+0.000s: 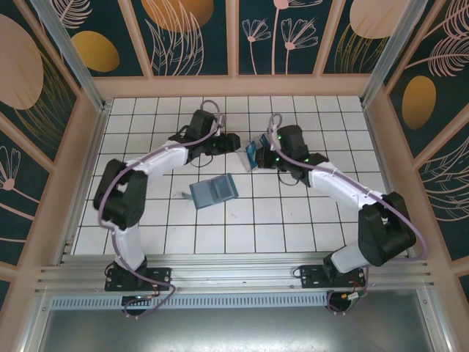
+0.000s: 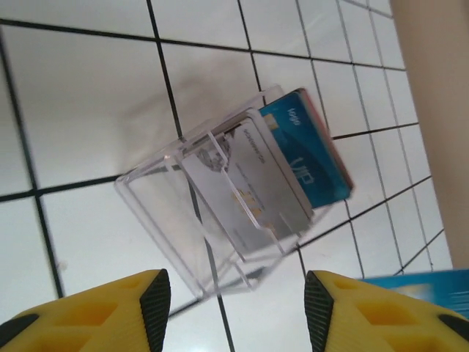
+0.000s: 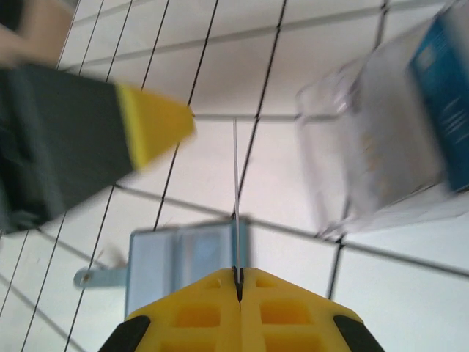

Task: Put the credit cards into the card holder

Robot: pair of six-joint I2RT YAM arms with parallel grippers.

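**Bright, Even Light; Right Wrist View Blurred**

From above, the white tiled table is brightly and evenly lit and sharp, with only faint soft shadows beside the arms. In the left wrist view the clear transparent plastic box is in focus. Its edges catch pale highlights, and a soft grey shadow lies on the tile beside it. The left gripper is slightly soft. The right wrist view is smeared, with the box and grid lines blurred. The right gripper and the thin plastic credit card pinched edge-on look sharper.

clear glossy plastic box, glossy plastic credit cards, smooth white tiled table, matt card holder
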